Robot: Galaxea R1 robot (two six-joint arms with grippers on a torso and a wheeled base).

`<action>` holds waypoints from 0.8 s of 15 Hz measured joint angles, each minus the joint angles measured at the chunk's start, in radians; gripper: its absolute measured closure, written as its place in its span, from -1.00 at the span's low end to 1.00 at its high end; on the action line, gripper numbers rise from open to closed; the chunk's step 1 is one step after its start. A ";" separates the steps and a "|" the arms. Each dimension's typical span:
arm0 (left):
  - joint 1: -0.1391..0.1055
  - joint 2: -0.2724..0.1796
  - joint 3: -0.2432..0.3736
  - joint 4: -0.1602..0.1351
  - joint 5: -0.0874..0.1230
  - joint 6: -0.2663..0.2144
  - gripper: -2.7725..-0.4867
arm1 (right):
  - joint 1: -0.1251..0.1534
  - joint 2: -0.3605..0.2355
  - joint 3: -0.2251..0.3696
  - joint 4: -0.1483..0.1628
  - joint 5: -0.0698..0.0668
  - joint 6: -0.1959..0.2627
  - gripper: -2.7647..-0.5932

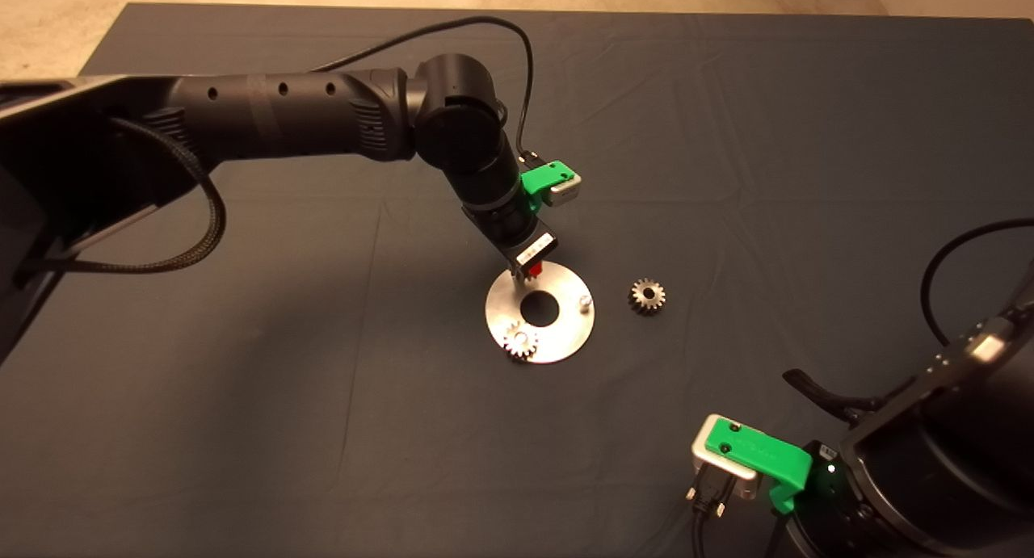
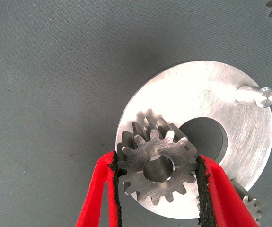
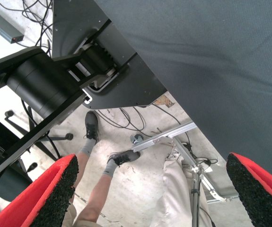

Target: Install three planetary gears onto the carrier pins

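Silvery toothed gear (image 2: 157,168) clamped in left pincer (image 2: 157,189).

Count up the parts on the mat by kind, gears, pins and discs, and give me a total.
Gears: 3, one held over the disc, one on a pin, one loose on the mat
Pins in view: 2, bare, the other under a gear
Discs: 1
Total: 6
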 joint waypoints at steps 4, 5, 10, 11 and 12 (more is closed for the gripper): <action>0.003 -0.013 0.025 0.000 -0.004 -0.001 0.82 | 0.000 0.000 0.000 0.000 0.000 0.000 -0.60; 0.004 -0.020 0.033 -0.002 -0.002 -0.002 0.82 | 0.000 0.000 0.000 0.000 0.000 0.000 -0.60; 0.007 -0.047 0.051 -0.002 -0.006 -0.002 0.82 | 0.000 0.000 0.000 0.000 0.000 0.000 -0.60; 0.007 -0.047 0.051 -0.002 -0.005 -0.002 0.82 | 0.000 0.000 0.000 0.000 0.000 0.000 -0.60; 0.007 -0.047 0.051 -0.002 -0.004 -0.002 0.82 | 0.000 0.000 0.000 0.000 0.000 0.000 -0.60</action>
